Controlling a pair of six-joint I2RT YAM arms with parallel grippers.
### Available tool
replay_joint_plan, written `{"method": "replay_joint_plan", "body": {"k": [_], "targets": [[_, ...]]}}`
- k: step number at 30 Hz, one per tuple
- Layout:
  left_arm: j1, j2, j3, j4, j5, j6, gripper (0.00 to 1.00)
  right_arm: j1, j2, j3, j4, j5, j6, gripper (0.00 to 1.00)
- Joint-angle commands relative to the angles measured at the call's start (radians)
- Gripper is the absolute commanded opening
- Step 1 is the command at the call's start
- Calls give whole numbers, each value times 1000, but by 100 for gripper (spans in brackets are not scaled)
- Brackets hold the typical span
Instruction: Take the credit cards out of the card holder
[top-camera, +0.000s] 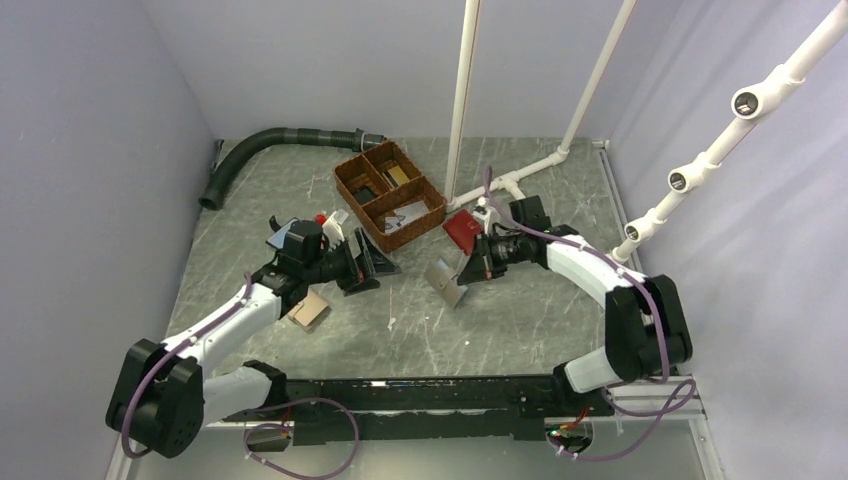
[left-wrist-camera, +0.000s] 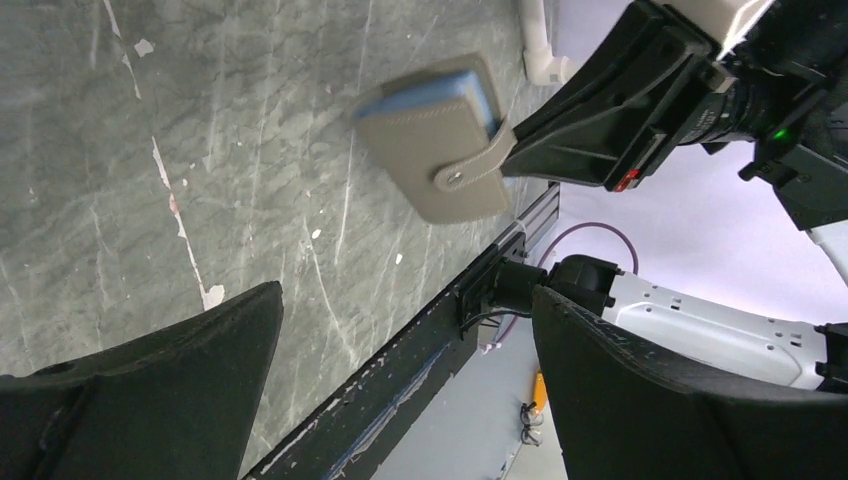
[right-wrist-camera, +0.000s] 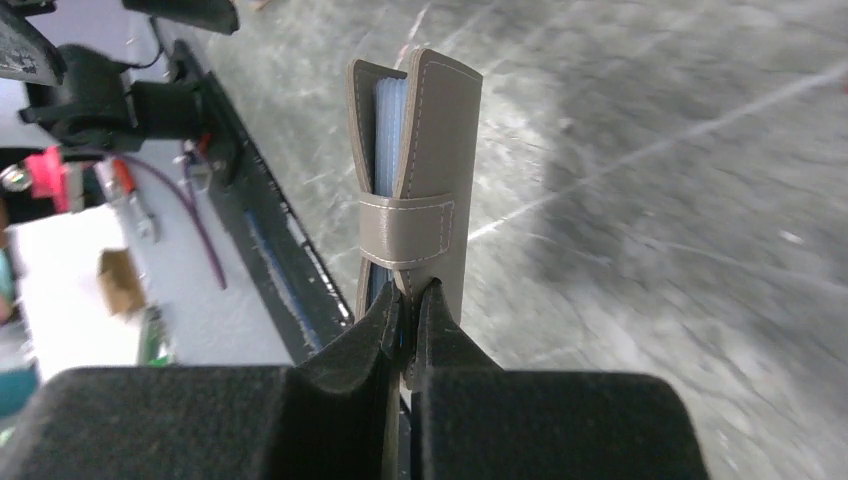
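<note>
The grey table (top-camera: 520, 320) has pale scratches. Over its middle, the right gripper (top-camera: 468, 270) pinches the closed card holder (top-camera: 447, 282) by one end. The holder sticks out left, toward the left gripper (top-camera: 368, 265), which waits near with fingers wide apart.

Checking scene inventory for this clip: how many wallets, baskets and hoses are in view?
Wallets: 3 (card holder, red wallet, tan wallet, the last one likely)
Baskets: 1 (basket)
Hoses: 1 (hose)
Total: 5
</note>
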Motion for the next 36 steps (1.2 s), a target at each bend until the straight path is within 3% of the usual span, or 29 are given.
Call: {"method": "replay_joint_plan", "body": {"k": [1, 5, 8, 10, 13, 16, 23, 27, 36], "targets": [[-16, -33, -18, 17, -47, -23, 99, 50, 108, -2, 82, -188, 26, 0], [-28, -40, -36, -45, -81, -46, 97, 61, 208, 45, -4, -57, -39, 0], [-37, -47, -52, -61, -98, -62, 96, 55, 222, 75, -35, 100, -56, 7], [-44, -51, -59, -64, -109, -66, 96, 51, 204, 91, -45, 227, -68, 20], [-55, -46, -52, -83, -125, -58, 96, 34, 163, 118, -63, 351, -93, 49], [-64, -26, -37, -93, -128, -42, 96, 30, 119, 149, -91, 376, -172, 63], [-81, 46, -8, -48, -113, -34, 94, 86, 16, 176, -290, 10, -676, 65], [-82, 101, -5, 7, -104, -65, 89, 201, 1, 146, -233, 131, -714, 68], [-106, 208, 5, 102, -120, -158, 80, 335, 148, 206, -125, 472, -494, 66]]}}
